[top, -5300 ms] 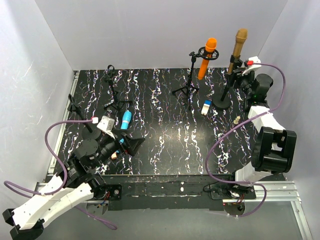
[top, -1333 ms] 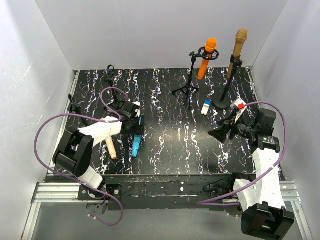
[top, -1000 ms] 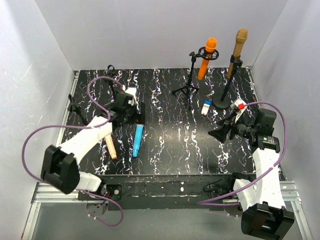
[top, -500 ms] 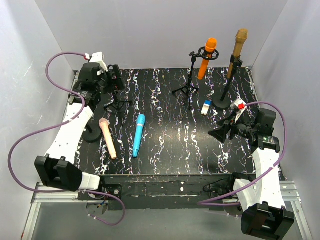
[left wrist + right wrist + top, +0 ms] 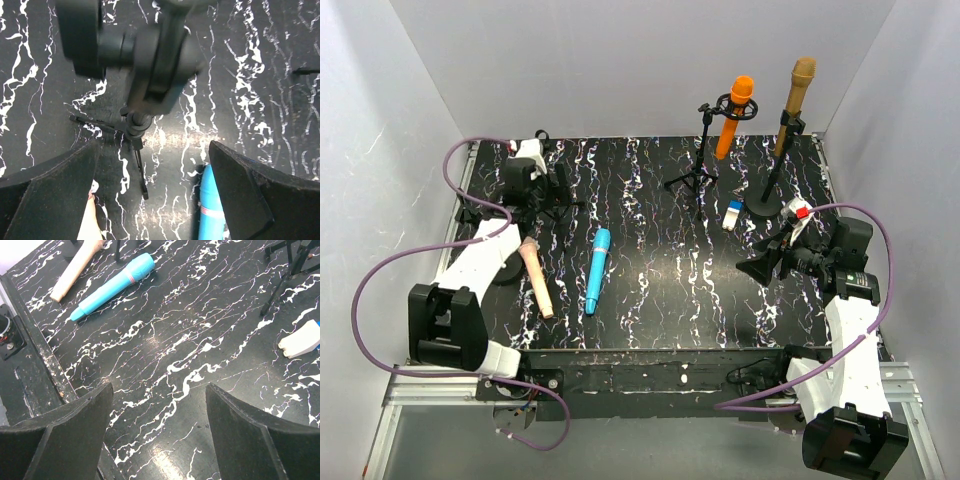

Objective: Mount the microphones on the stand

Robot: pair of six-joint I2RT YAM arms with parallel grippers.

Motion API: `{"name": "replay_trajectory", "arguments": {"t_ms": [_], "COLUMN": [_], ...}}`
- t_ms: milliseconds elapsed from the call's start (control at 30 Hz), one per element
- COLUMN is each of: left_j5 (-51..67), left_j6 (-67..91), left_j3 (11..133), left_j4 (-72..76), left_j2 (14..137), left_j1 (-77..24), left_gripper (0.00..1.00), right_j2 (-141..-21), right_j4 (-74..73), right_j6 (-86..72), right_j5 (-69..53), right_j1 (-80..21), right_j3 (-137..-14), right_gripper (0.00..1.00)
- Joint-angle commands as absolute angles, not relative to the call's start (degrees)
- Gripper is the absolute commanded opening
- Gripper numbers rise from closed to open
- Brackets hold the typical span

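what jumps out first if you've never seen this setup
Two microphones stand clipped upright at the far right: an orange microphone and a gold-bronze microphone. Two more lie flat on the black marbled table near the left: a light blue microphone and a pale pink-beige microphone.

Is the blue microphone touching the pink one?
Apart. The top view shows bare table between the blue microphone and the pink microphone along their whole length.
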State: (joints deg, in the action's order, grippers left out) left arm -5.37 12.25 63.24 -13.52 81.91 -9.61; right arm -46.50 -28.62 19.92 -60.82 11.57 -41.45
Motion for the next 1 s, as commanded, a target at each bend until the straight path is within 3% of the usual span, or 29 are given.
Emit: {"name": "replay_trajectory", "arguments": {"t_ms": [0,133,533,633,700,767,867,967], "left_j5": [-3.70,-2.72,-1.93,-1.76,-1.41,-1.23,0.00,3.77], "left_j6": [9.15,5.98,4.66,4.05,3.43,2.99,1.50,0.44], "left_j3": [55.92,50.46,51.94,52.38,52.82,53.26,55.19,57.91], "left_j4": [6.11,18.27,23.46,23.20,23.29,23.73,23.56,23.47], "left_j2": [81.04,82.00,84.72,85.43,85.87,86.13,86.66,86.75], "left_j1": [-8.53,-8.44,-8.35,-8.35,-8.35,-8.35,-8.35,-8.35], "left_gripper": [0.90,0.87,0.69,0.52,0.26,0.15,0.03,0.00], "right_j2": [-46.58,-46.67,-46.76,-46.76,-46.85,-46.93,-46.93,-47.02], "right_j4": [-28.56,-28.65,-28.39,-28.39,-28.39,-28.39,-28.30,-28.30], "right_j6": [20.74,20.74,20.74,20.74,20.66,20.74,20.74,20.74], "right_j5": [-61.96,-62.14,-62.05,-62.14,-62.05,-61.88,-61.70,-61.70], "right_j1": [11.78,11.78,11.78,11.78,11.78,11.78,11.86,11.87], "right_j3": [-43.15,-43.07,-43.15,-43.07,-43.07,-43.07,-43.07,-43.07], "right_gripper": [0.81,0.82,0.82,0.82,0.82,0.82,0.82,0.82]}}
